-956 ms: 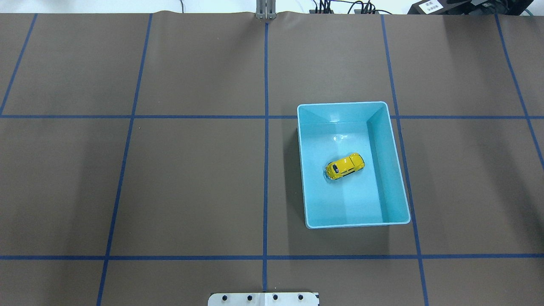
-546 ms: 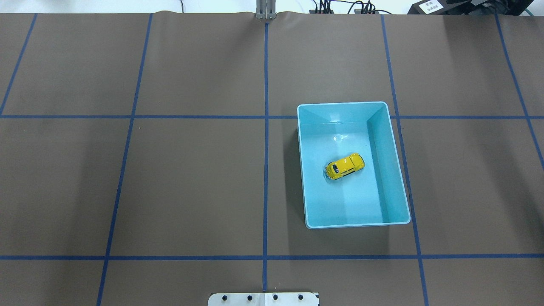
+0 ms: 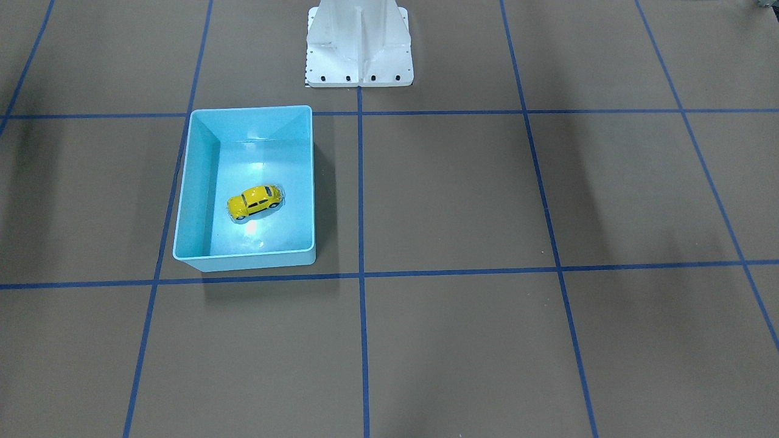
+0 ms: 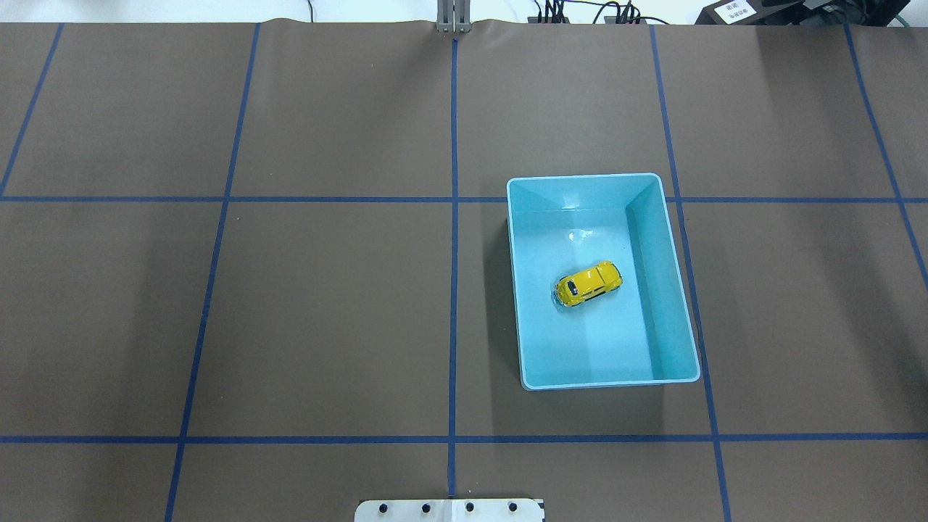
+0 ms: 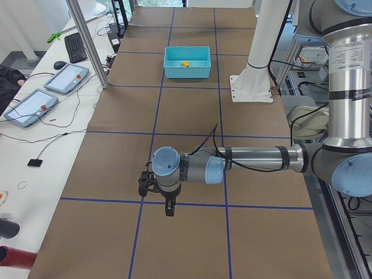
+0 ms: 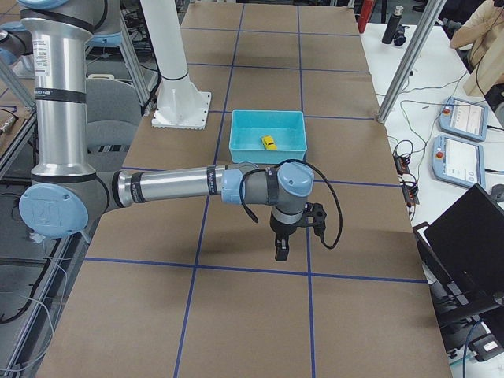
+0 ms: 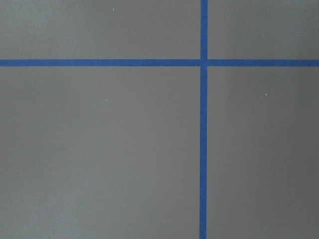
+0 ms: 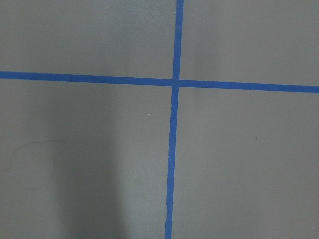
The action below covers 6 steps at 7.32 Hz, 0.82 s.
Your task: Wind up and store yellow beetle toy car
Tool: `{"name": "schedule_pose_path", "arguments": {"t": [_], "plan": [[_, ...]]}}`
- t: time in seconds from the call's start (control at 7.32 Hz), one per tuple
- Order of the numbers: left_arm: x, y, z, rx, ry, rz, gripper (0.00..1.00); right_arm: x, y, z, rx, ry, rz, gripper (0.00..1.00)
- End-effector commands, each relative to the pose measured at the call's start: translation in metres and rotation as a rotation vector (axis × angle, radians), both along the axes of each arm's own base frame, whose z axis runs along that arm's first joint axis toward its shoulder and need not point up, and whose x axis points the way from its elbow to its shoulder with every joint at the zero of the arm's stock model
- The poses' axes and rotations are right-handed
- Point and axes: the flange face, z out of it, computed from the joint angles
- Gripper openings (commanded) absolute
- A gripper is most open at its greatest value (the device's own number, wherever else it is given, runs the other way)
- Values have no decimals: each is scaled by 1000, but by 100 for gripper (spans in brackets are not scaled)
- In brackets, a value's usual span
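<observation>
Brown table mat [image 3: 456,194] with a blue tape grid [image 3: 360,243] fills the front-facing view. A light-blue bin [image 3: 243,260] sits on it, with the yellow beetle toy car [image 3: 255,201] on its wheels about mid-floor, touching no wall. The white pedestal base [image 3: 359,55] is cut off at the top edge.

Overhead: car sits at an angle to the bin walls; the pedestal base is only a sliver at the bottom edge.

Exterior left: the left gripper [image 5: 169,204] points down, high over the mat. Its fingers are small and dark, so I cannot tell the gap. The car is a yellow speck in the bin, well apart, far up the table beyond this gripper.

Exterior right: the right gripper [image 6: 281,247] also points down, high over the mat, opening impossible to tell. Bin and car lie beyond it, apart.

Both wrist views: only mat and a tape crossing, fingers out of frame.
</observation>
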Motion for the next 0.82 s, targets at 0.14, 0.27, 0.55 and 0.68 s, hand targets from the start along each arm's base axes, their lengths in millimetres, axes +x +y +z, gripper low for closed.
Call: {"name": "schedule_pose_path", "arguments": {"t": [0.14,0.27,0.55,0.68], "plan": [[0,0,0,0,0,0,100,1,-1,-1,4,0,0,100],[0,0,0,-1,0,0,100,0,-2,-1,4,-3,0,100],[0,-1,-1,2,0,0,100,0,-1,1,-2,-1,0,100],[0,-1,-1,0,0,0,100,0,-1,2,-5,0,0,100]]}}
